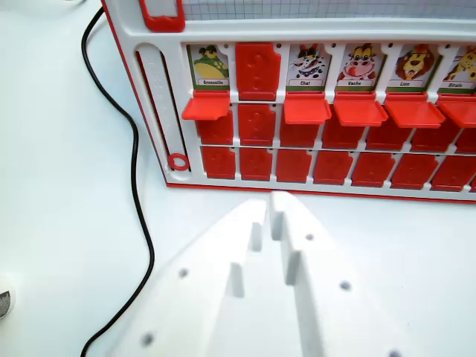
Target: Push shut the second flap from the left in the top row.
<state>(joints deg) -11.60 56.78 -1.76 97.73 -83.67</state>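
Narrow-gapped white fingers well short of shut second top-row flap ahead.

Flap, red: top row, second from the wrist view's left; shut upright, picture hidden.

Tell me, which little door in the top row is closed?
The second flap from the wrist view's left: it stands flat and red, hiding its picture, while the others hang open showing animals.

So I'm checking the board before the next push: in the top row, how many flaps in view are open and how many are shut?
Open flaps: 5
Shut flaps: 1
Total: 6
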